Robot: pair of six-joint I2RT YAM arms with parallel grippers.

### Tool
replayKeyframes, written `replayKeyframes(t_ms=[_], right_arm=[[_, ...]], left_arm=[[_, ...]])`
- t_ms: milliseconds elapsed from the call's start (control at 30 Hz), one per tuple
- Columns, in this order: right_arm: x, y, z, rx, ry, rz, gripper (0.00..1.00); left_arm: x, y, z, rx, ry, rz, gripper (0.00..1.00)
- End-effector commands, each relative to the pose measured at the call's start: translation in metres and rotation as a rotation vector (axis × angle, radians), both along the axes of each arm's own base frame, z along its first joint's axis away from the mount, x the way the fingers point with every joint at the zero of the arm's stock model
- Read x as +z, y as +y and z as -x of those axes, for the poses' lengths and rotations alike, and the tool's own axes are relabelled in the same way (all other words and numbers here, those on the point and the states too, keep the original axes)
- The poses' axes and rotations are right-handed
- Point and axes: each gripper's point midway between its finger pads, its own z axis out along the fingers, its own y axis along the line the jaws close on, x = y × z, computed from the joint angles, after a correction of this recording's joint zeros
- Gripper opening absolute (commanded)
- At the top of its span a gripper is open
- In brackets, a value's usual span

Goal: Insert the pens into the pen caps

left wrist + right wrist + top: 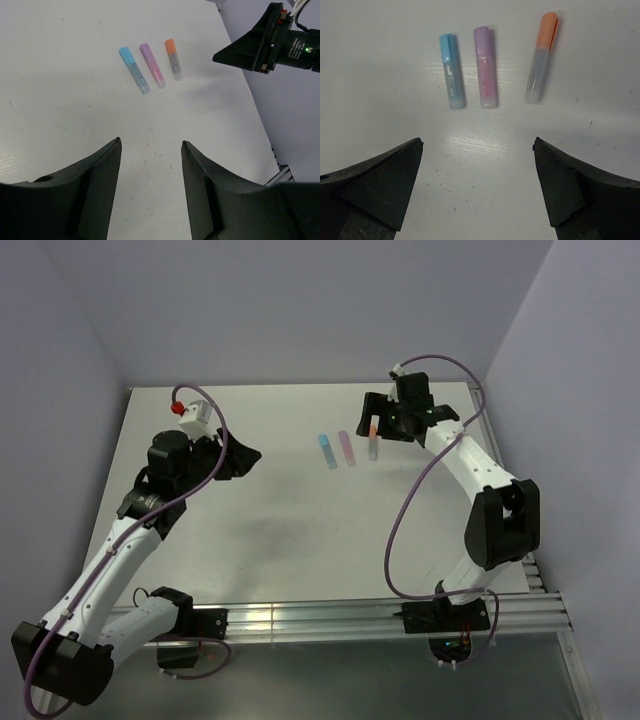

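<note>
Three pens lie side by side in the middle-right of the white table: a light blue one (328, 451), a pink one (347, 448) and a clear one with an orange end (373, 441). In the right wrist view each pen, blue (453, 80), pink (487, 80) and clear (537, 75), has its matching cap, blue (447, 45), pink (483, 39) and orange (548, 27), sitting on its far end. My right gripper (383, 426) is open and empty, hovering well above the table near the pens. My left gripper (252, 455) is open and empty, well to the left of the pens.
The table (270, 540) is walled at the back and on both sides. An aluminium rail (330, 618) runs along the near edge. The right gripper shows in the left wrist view (222, 55), above the table's right edge (260, 120).
</note>
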Motion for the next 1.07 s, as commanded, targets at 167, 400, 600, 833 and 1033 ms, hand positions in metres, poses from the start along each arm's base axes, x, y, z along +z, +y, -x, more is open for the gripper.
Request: replayKeyframes(t_ms=[167, 400, 600, 833, 1033], right_arm=[[0.050, 0.006, 0.013, 0.011, -0.138, -0.078, 1.00], [0.075, 0.007, 0.036, 0.015, -0.205, -0.143, 1.00], [0.097, 0.008, 0.058, 0.044, -0.285, -0.196, 1.00], [0.126, 0.004, 0.079, 0.064, -0.391, -0.216, 1.00], [0.144, 0.000, 0.086, 0.065, -0.448, -0.217, 1.00]], left_arm=[[0.021, 0.001, 0.003, -0.024, -0.086, 0.026, 0.56], [0.034, 0.017, 0.012, 0.020, -0.136, 0.025, 0.57], [0.039, 0.027, 0.019, 0.055, -0.165, 0.012, 0.57], [0.041, 0.028, 0.020, 0.061, -0.172, 0.010, 0.57], [0.042, 0.029, 0.021, 0.062, -0.175, 0.011, 0.58]])
